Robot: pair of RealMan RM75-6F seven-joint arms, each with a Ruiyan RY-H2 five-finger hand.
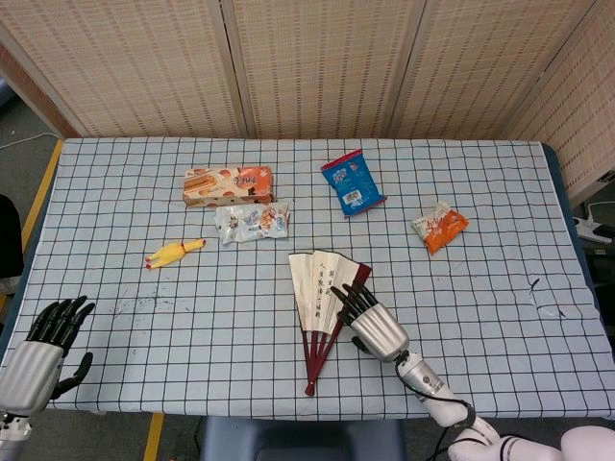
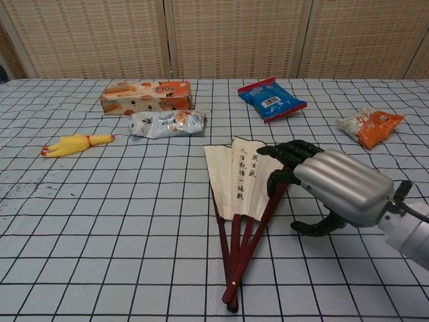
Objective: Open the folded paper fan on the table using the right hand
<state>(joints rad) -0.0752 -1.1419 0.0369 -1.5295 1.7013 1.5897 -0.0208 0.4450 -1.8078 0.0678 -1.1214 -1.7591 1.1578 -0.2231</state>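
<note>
The paper fan [image 1: 323, 293] [image 2: 239, 180] lies partly spread in the middle of the table, cream leaf with dark writing, dark red ribs meeting at a pivot near the front edge. My right hand [image 1: 373, 324] [image 2: 333, 184] hovers palm down over the fan's right red guard stick, fingers apart, their dark tips over the leaf's right edge. It holds nothing. My left hand [image 1: 40, 351] hovers open at the table's front left corner, far from the fan.
A yellow rubber chicken [image 1: 173, 253] lies at the left. An orange snack box [image 1: 228, 184] and a white packet [image 1: 252, 222] sit behind the fan. A blue bag [image 1: 352, 182] and an orange packet [image 1: 440, 227] lie at the back right.
</note>
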